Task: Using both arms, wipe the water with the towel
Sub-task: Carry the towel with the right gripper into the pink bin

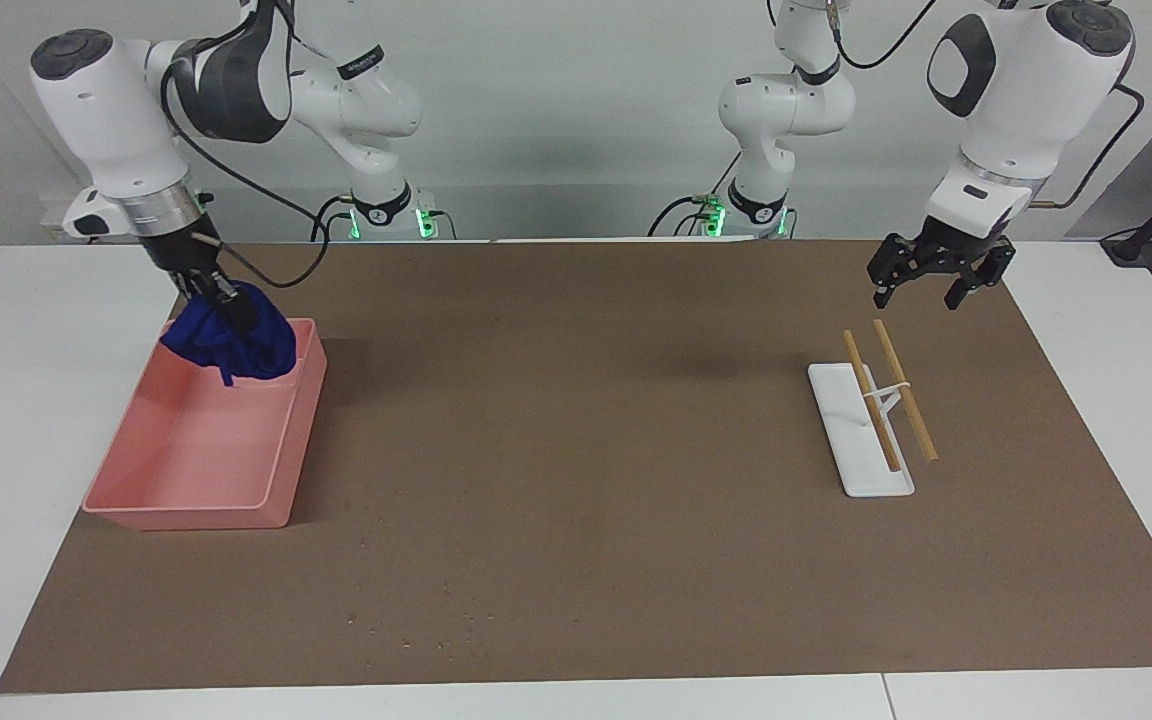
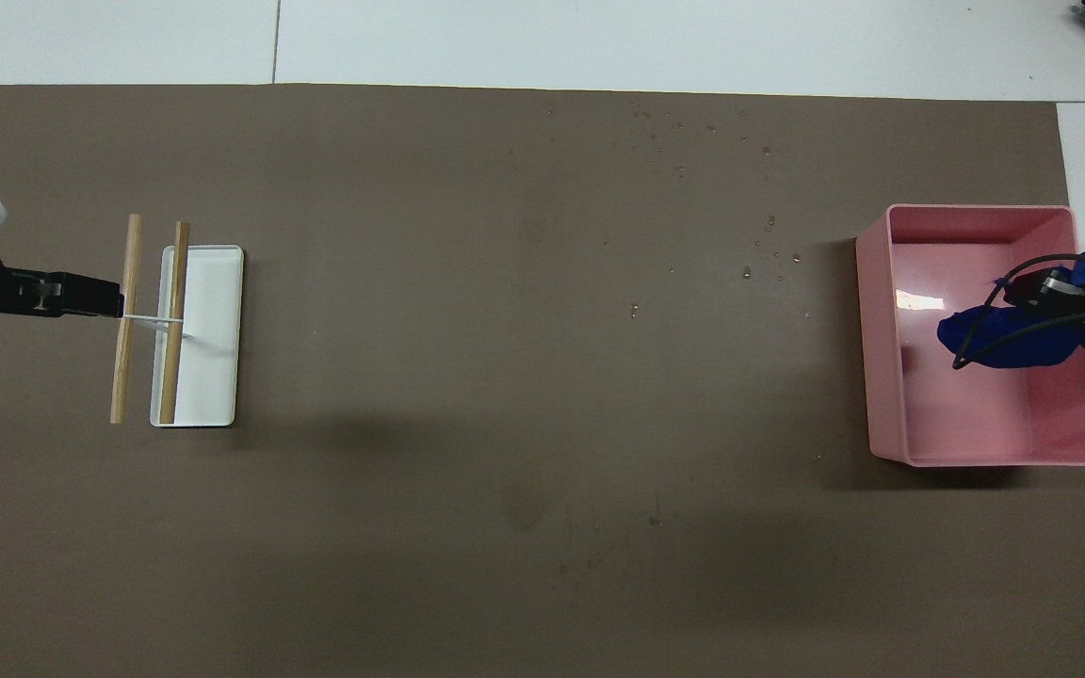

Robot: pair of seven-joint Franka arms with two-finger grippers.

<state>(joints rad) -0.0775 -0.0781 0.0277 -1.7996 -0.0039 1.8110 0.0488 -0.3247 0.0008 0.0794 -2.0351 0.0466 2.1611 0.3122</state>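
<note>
Right gripper [image 1: 221,300], up in the air, w/ bunched blue cloth towel [image 1: 231,343] hanging under it, over pink plastic tray [image 1: 281,455] at right arm's end of brown mat [image 1: 576,480]. Left gripper [image 1: 928,283] over mat; just farther from robots than it, white flat stand [image 1: 851,440] w/ two wooden sticks [image 1: 904,403] lying on it.
</note>
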